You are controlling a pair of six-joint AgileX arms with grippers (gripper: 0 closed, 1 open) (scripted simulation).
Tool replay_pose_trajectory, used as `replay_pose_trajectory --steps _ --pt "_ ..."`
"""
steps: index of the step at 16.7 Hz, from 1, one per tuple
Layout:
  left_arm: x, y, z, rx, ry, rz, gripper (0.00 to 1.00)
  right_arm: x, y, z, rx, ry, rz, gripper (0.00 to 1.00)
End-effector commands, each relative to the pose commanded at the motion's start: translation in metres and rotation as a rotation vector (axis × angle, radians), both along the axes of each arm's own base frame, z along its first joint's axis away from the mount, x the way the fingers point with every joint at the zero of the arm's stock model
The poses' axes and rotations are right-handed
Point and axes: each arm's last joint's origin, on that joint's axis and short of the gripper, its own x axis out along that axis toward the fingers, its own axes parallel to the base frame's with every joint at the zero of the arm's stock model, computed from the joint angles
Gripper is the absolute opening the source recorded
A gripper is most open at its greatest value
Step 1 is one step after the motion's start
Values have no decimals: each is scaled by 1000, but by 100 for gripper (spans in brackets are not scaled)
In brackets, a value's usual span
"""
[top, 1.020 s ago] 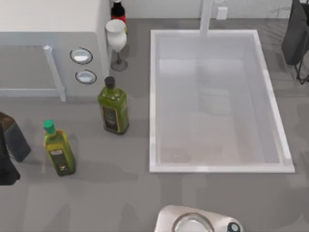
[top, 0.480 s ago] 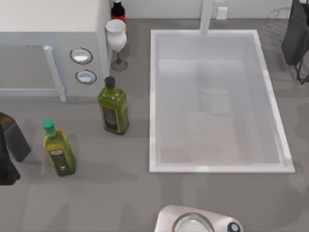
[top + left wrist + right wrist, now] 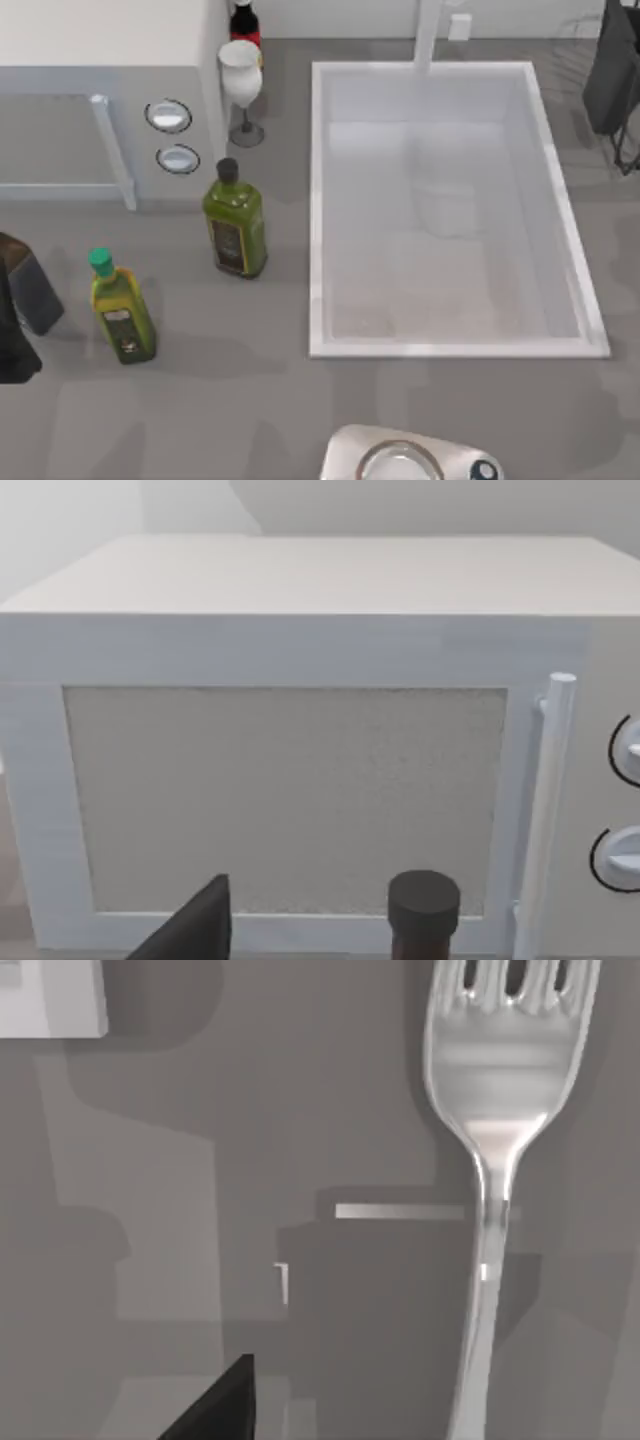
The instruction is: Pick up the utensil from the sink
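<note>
The utensil (image 3: 495, 1110), a pale silver fork, hangs close before the right wrist camera, tines away and handle running back toward my right gripper (image 3: 345, 1432). That gripper is shut on the handle, with one dark fingertip (image 3: 215, 1410) at the frame edge. Grey counter lies well below the fork. In the top view my right arm (image 3: 612, 85) stands past the far right corner of the sink (image 3: 320, 200), a deep white basin. My left gripper (image 3: 15, 320) is parked at the table's left edge, facing the microwave.
A white microwave (image 3: 100, 110) fills the far left. A wine glass (image 3: 240, 80) and two olive-oil bottles (image 3: 235, 220) (image 3: 122, 310) stand between it and the sink. A white faucet post (image 3: 428, 35) rises at the sink's far side. A round appliance (image 3: 400, 460) sits at the front edge.
The soft shadow on the sink floor has grown darker and more defined. Neither arm has visibly shifted in the top view.
</note>
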Motion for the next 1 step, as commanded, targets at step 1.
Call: replay_pose_trajectory --steps 1 --pt "0 0 0 0 0 0 100 0 0 0 0 0 0 100"
